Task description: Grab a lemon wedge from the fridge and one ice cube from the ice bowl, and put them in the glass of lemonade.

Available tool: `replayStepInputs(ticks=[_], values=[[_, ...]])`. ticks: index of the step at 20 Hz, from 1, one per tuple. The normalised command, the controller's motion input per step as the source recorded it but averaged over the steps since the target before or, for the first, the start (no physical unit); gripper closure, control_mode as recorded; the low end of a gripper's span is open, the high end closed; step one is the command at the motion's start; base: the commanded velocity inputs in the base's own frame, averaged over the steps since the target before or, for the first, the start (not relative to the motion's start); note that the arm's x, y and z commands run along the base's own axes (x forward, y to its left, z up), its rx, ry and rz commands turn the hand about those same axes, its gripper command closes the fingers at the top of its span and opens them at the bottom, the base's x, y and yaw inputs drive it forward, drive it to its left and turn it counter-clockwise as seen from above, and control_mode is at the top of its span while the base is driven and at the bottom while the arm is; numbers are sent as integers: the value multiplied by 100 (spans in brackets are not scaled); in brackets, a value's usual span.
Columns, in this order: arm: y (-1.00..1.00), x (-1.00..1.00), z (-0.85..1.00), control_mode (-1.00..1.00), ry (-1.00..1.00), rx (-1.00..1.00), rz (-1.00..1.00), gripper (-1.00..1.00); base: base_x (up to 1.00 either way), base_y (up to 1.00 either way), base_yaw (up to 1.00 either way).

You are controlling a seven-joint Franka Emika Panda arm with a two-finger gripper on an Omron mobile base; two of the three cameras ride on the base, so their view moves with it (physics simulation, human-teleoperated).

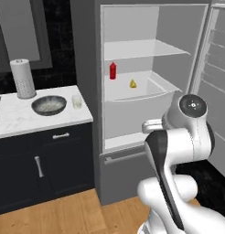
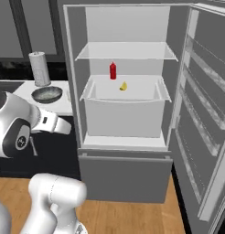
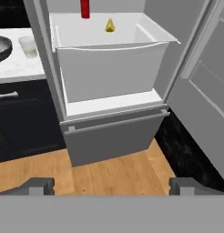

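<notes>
The gripper [image 3: 111,185] sits nearest, at the bottom of the hand view, its two dark fingertips [image 3: 38,185] spread as wide as they go, near the left and right edges, with nothing between them but wood floor [image 3: 114,170] below. Above it, in the middle of that frame, stands the fridge [image 3: 109,132] — matte grey outside, white inside, its door swung open along the right edge. A white bin-like shelf [image 3: 109,68] fills the upper centre, and on it lies the lemon wedge [image 3: 109,25], a tiny bright yellow pointed piece near the top of the frame, just right of a small red bottle [image 3: 85,8] and apart from it. In the left base view the wedge [image 1: 132,83] shows at centre, the bottle [image 1: 113,71] up and to its left. At the upper left of the hand view, on a pale marbled counter [image 3: 16,68], stands the glass of lemonade [image 3: 28,46] — a small clear tumbler of pale liquid — beside the ice bowl [image 3: 1,48], dark outside. In the left base view the bowl [image 1: 49,104] is wide, shallow and whitish-speckled inside, at middle left, the glass [image 1: 77,101] just to its right, and a white paper-towel roll [image 1: 23,78] upright behind them.
</notes>
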Motion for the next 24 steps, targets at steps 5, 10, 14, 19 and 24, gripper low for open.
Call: replayStepInputs(ticks=[5,10,14,19,24], values=[[0,0,0,100,0,0,0,-100,-3,-64,0],[0,0,0,100,0,0,0,-100,26,-11,5],[0,0,0,100,0,0,0,-100,56,-26,11],[0,0,0,100,0,0,0,-100,67,-42,14],[0,0,0,100,0,0,0,-100,66,-47,15]])
